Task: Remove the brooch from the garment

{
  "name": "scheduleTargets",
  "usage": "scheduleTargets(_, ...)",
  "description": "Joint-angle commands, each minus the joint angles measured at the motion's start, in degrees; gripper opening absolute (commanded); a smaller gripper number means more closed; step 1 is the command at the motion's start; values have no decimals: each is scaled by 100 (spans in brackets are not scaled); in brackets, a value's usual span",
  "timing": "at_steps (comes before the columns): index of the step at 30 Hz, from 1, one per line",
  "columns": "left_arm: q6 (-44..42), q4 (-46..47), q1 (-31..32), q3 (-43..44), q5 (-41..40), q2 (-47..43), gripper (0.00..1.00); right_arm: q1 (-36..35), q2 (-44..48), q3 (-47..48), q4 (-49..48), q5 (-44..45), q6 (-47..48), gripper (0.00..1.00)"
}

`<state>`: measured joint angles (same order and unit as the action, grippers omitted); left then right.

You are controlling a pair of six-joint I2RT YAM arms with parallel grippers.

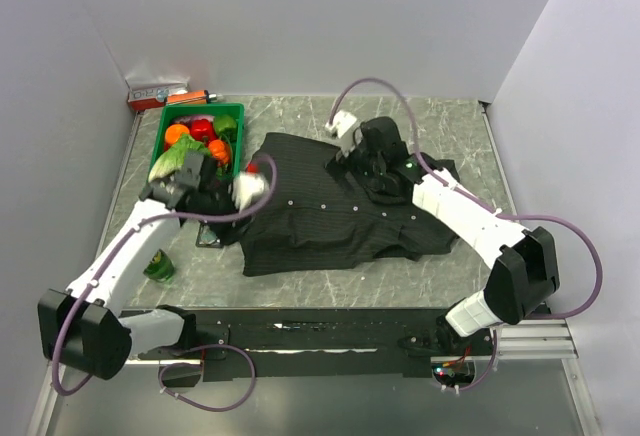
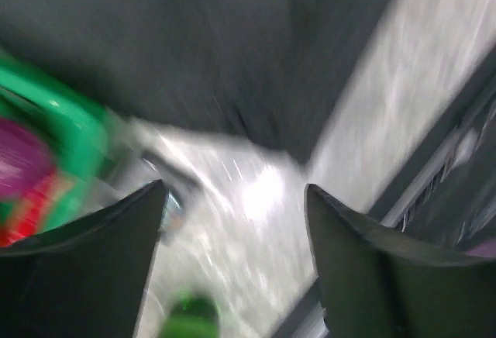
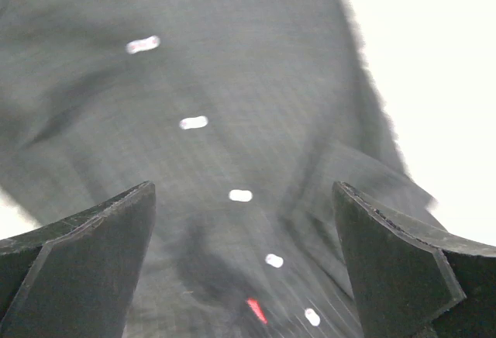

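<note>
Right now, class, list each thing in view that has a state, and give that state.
garment: lying rumpled on the table
brooch: on the garment, not gripped
left gripper: open, empty
right gripper: open, empty, over the garment
green basket: filled with fruit and vegetables

You've got a grey marbled worktop boxed in on three sides by plain pale walls: back wall, left wall, right wall. A black strip runs along the near edge, with a grey surface below it. Light is soft and even, shadows faint. The right wrist view's upper-right corner is blown out white.
</note>
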<state>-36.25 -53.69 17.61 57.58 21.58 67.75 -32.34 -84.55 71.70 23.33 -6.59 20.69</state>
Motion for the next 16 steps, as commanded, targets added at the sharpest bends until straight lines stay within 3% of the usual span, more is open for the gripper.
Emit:
scheduleTargets(1,1514,1210,-29,1280,839,291,89,26,10,765,-592,2519,-663,100)
scheduleTargets(2,1655,1351,-73,1421,612,405,99,43,-26,1010,-697,3149,-628,100)
scheduleTargets(7,2209,2054,-625,2291,136,564,99,412,-70,1802,-1258,3910,-417,100)
scheduleTargets(9,2664,2344,-1135,2624,188,652,99,544,-18,2014,-1593,4147,-120,100)
scheduleTargets(16,4291,3241,-2374,3987,110,1276,99,764,237,2655,-2841,4113,673,100)
